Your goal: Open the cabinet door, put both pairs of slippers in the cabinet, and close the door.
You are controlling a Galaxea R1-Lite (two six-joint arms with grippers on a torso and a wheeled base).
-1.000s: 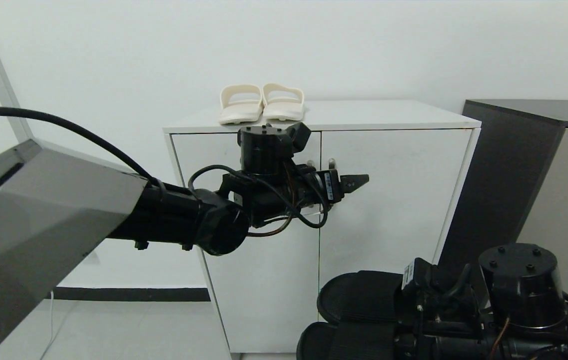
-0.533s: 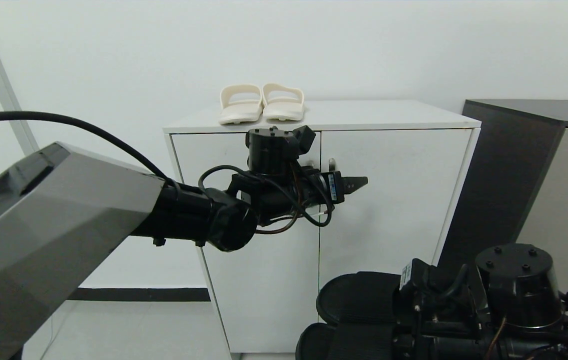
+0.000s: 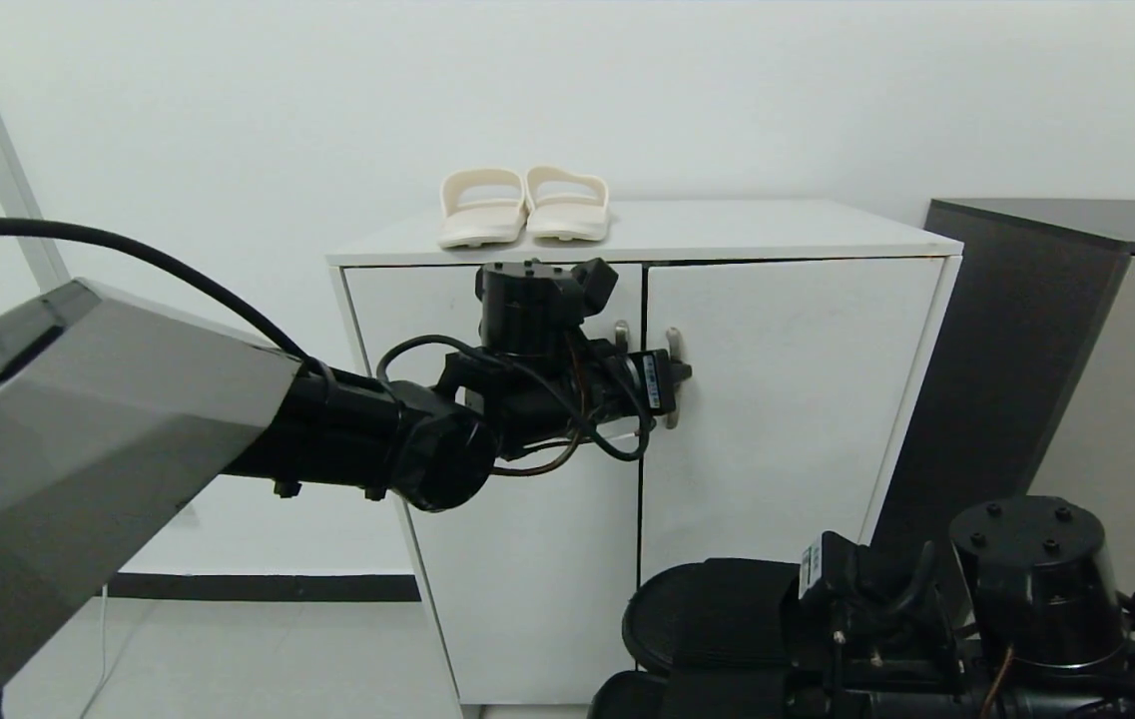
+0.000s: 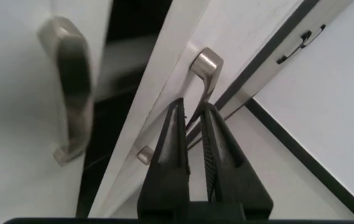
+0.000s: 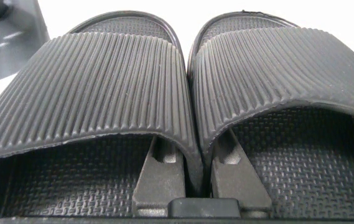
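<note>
A white two-door cabinet (image 3: pixel 527 559) stands ahead. My left gripper (image 3: pixel 684 371) (image 4: pixel 192 106) is shut on the metal handle (image 3: pixel 672 345) (image 4: pixel 209 62) of the right door (image 3: pixel 787 399). That door stands slightly ajar, with a dark gap (image 4: pixel 127 37) beside it. A cream pair of slippers (image 3: pixel 524 207) rests on the cabinet top. Low at the right, my right gripper (image 3: pixel 812 599) (image 5: pixel 194 165) is shut on the black pair of slippers (image 3: pixel 707 609) (image 5: pixel 102 81), pinching their touching inner sides together.
The left door's handle (image 3: pixel 620 335) (image 4: pixel 71 93) sits close beside the gripped one. A dark grey unit (image 3: pixel 1056 330) stands right of the cabinet. A white wall is behind, with a black baseboard stripe (image 3: pixel 268 587) above the pale floor.
My left gripper shifted left from in front of the right door onto its handle and closed on it. A dark gap has appeared along the door's edge. The right arm sank slightly.
</note>
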